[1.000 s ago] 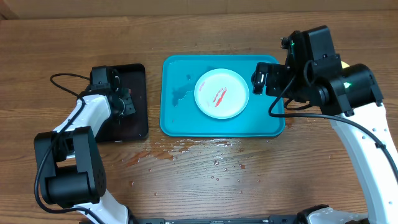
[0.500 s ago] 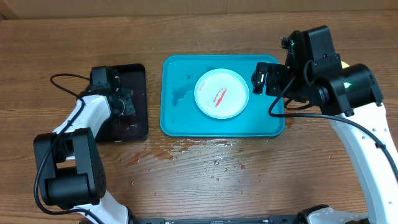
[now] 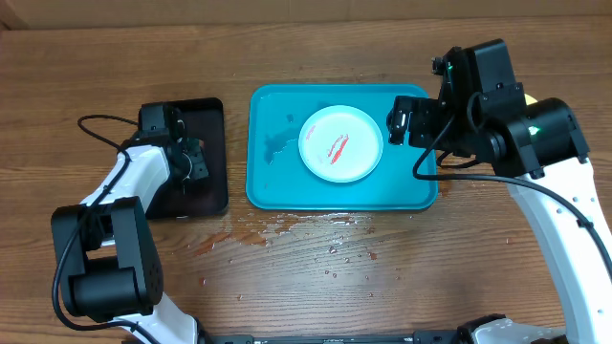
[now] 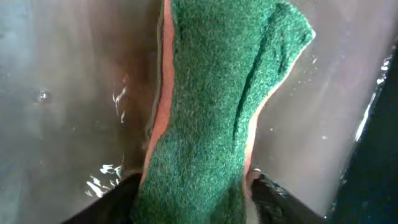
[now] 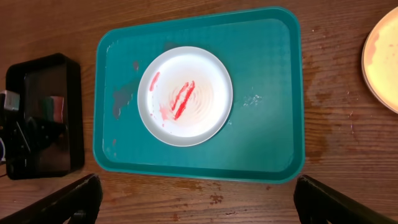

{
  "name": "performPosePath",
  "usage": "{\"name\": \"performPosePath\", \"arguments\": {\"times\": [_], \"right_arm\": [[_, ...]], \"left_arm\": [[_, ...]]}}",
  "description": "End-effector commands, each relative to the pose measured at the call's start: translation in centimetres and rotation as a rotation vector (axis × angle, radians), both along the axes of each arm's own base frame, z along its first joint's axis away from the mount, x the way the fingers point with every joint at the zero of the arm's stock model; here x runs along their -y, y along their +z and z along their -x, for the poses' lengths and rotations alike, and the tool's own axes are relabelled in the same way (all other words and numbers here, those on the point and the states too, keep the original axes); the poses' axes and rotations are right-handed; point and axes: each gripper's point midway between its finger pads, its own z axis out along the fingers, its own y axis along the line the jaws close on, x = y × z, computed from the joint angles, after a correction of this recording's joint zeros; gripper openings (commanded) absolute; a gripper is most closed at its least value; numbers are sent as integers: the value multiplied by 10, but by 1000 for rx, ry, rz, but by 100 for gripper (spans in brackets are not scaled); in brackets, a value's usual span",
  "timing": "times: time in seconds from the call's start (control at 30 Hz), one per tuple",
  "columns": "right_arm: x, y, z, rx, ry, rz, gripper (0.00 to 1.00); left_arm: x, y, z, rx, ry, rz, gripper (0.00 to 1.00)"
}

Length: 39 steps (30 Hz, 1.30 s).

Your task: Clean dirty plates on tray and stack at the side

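At the left of the overhead view a black tray (image 3: 216, 143) sits on the wooden table (image 3: 382, 287), and the left gripper (image 3: 191, 161) reaches down into it. The left wrist view shows a green sponge (image 4: 217, 112) with an orange underside lying on the tray's wet, shiny floor. The sponge runs up the middle of the frame, and the two dark fingers (image 4: 118, 202) stand on either side of its near end at the bottom edge. They are close against the sponge, but I cannot tell whether they are clamped on it or slack.

Just right of the black tray lies the turquoise tray (image 3: 277, 182), with wet patches on its left half. The white plate (image 3: 341, 143) rests flat on it, about at the centre, with red smears (image 5: 181, 99) across its middle. Reddish splashes (image 3: 287, 227) dot the table just below the tray's lower edge.

The right gripper (image 3: 406, 119) hovers above the tray's upper right corner. Its jaws are spread wide and grasp nothing. At the upper right edge of the right wrist view a yellow plate (image 5: 382, 59) lies on the table, off the tray and partly cut off by the frame.
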Motion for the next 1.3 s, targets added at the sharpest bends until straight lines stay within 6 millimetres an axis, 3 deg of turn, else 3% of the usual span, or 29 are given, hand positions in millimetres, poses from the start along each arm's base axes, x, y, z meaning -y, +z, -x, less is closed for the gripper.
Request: {"name": "performPosePath", "arguments": {"times": [0.0, 0.27, 0.4, 0.63, 0.9, 1.27], "right_arm": [[1, 12, -1, 37, -1, -10, 100], [1, 12, -2, 39, -1, -11, 100], [1, 12, -2, 40, -1, -12, 100], [1, 12, -2, 40, -1, -11, 100], [1, 12, -2, 40, -1, -11, 100], [1, 12, -2, 40, -1, -11, 100]], "left_arm": [[-3, 26, -17, 71, 10, -3, 61], [-5, 61, -33, 151, 10, -13, 61], [-6, 71, -39, 194, 9, -17, 67], [-6, 61, -38, 171, 10, -14, 66], [-5, 28, -36, 100, 16, 0, 60], [-4, 15, -41, 94, 14, 7, 59]]}}
